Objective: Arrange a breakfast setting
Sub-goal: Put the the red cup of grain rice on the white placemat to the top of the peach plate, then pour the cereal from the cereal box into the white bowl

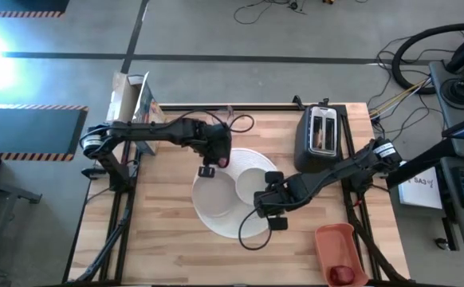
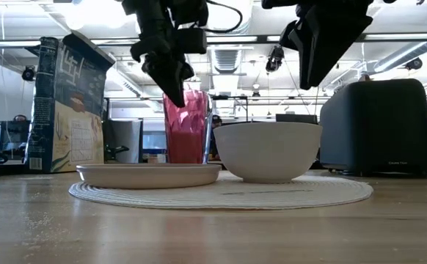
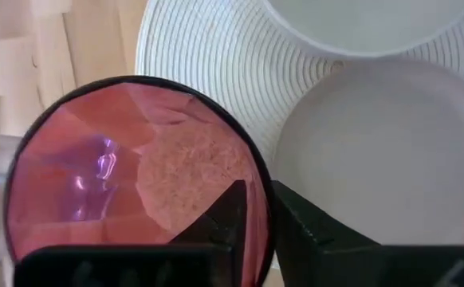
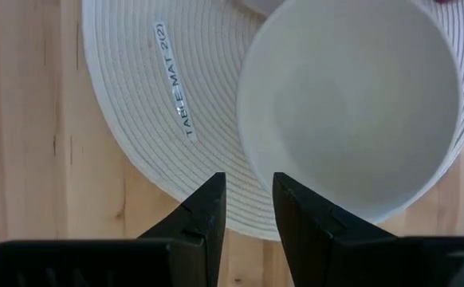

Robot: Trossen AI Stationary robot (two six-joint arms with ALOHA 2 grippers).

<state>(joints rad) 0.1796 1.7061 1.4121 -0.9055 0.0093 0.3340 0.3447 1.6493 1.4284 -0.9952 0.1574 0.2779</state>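
Trouble, as we judge it, starts at the left gripper (image 3: pixel 257 195). It is closed narrowly on the tumbler (image 3: pixel 136 183), with one finger inside the rim and one outside. The tumbler stands upright at the far-left edge of the mat (image 4: pixel 136 119), just beside the plate (image 3: pixel 383 151). We cannot tell whether its base sits fully on the wood or partly on the mat's raised edge. If it straddles that edge, letting go could leave it rocking. If the gripper lifts away at a slant, the inner finger could catch the wall and tip the tumbler onto the plate. A straight rise with the fingers well parted looks safest to us.

The right gripper (image 4: pixel 248 187) hangs above the right edge of the mat, just beside the bowl (image 4: pixel 351 104). Its fingers stand a narrow gap apart and hold nothing. If it drops without widening, it would strike the bowl's rim rather than straddle it, and could shove the bowl into the plate it nearly touches.

The two arms work close together over the mat, so we see some risk that they collide if both move at once.

Farther out, the fruit (image 1: pixel 342 273) lies in the tray (image 1: pixel 340 247) at the near-right corner, well apart from the mat. The toaster (image 1: pixel 320 135) stands behind the right arm, and a careless swing could clip it
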